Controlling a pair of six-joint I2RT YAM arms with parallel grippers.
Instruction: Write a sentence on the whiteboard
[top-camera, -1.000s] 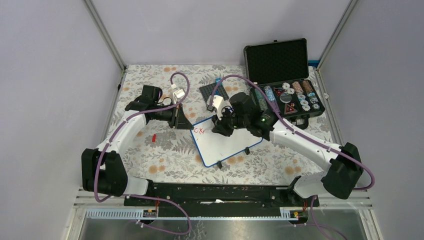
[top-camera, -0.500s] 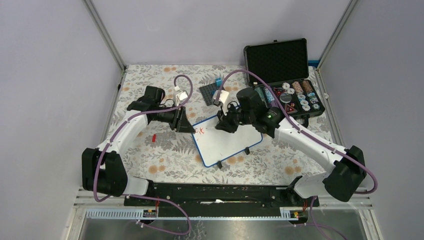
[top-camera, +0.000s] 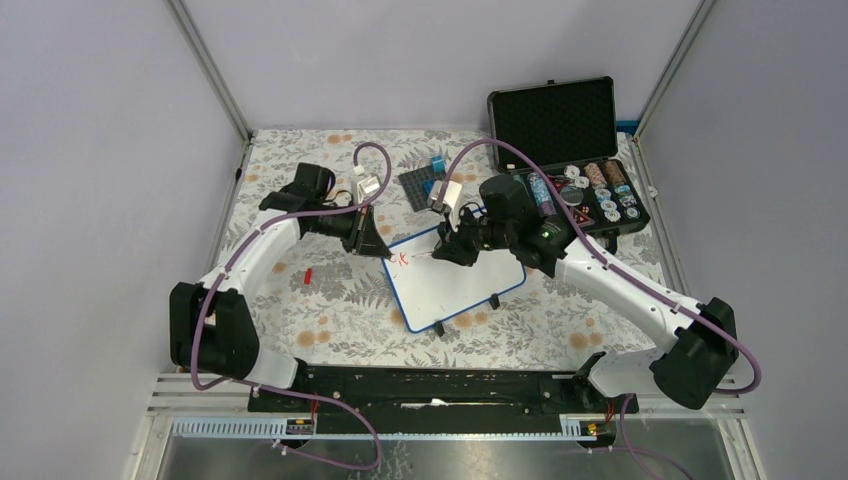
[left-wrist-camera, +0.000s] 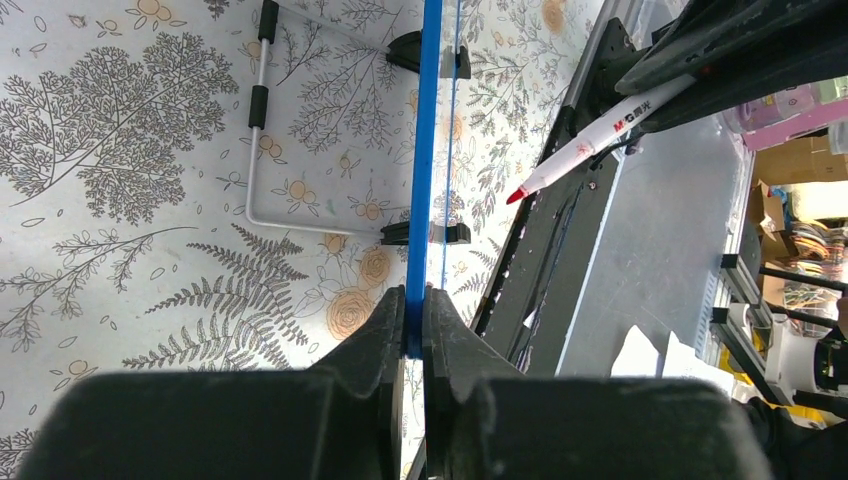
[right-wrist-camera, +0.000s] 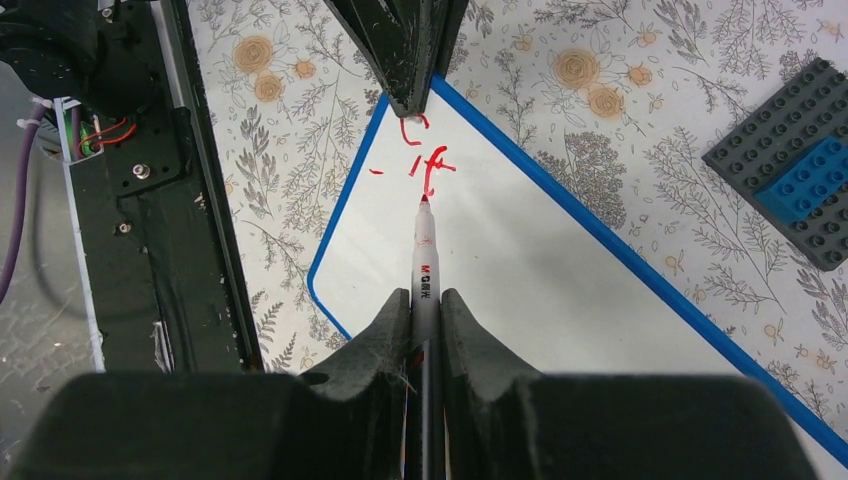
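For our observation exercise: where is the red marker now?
In the right wrist view, the red marker is clamped in the right pincer, tip beside red strokes on the whiteboard.

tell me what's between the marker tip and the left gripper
A few red strokes on the whiteboard lie between the right gripper's marker and the left gripper clamping the board's edge, seen in the right wrist view.

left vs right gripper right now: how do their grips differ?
The left gripper pinches the whiteboard by its blue rim; the right gripper holds a marker lengthwise. The left gripper sits at the board's edge, beside the writing; the right gripper hangs over the white face, with the marker tip aimed at the red strokes. Shared: both are shut on something.
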